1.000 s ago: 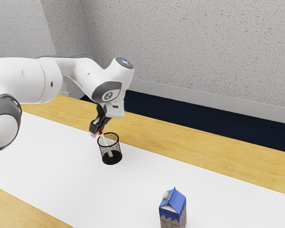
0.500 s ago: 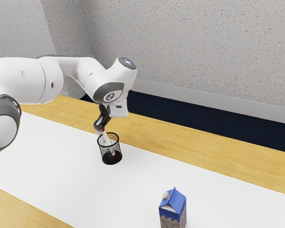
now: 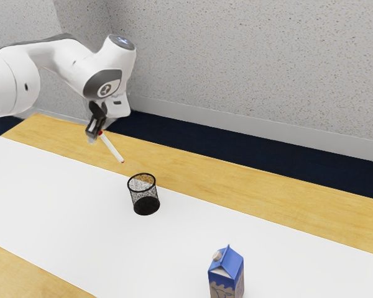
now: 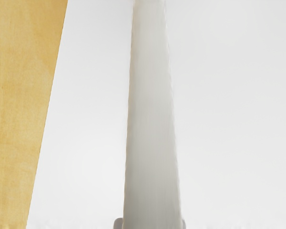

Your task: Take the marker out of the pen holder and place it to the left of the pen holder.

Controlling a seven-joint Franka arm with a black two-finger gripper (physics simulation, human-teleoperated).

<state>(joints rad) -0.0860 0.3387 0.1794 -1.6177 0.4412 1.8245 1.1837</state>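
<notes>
Aloft, end effector grips tilted marker, apart from pen holder.

A blue carton – probably milk – stands upright on the white strip across the wooden table.

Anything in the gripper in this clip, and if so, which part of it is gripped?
Yes: the gripper holds the white marker by its upper, red-marked end; the rest slants down, free, above the table.
</notes>
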